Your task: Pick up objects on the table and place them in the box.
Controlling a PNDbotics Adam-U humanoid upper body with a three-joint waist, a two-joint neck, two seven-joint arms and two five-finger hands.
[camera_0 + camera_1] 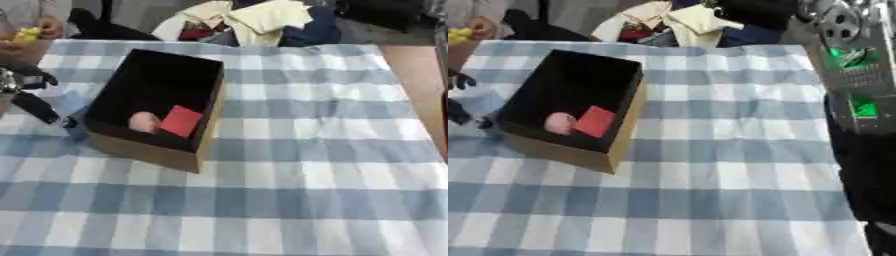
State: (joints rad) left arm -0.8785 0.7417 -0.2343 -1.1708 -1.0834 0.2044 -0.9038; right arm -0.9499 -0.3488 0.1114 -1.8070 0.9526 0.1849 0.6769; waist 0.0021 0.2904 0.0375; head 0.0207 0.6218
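The box, cardboard outside and black inside, stands on the left half of the table. In its near end lie a pink rounded object and a red square piece, side by side. My left hand shows at the left edge, just outside the box's left wall, mostly cut off. A pale blue patch lies against it; I cannot tell whether it is an object or the cloth. My right arm, silver with green lights, comes down the right edge; its hand is out of view.
A blue-and-white checked cloth covers the table, and its wooden edge shows at the right. A pile of clothes lies beyond the far edge. At the far left a person's hand holds something yellow.
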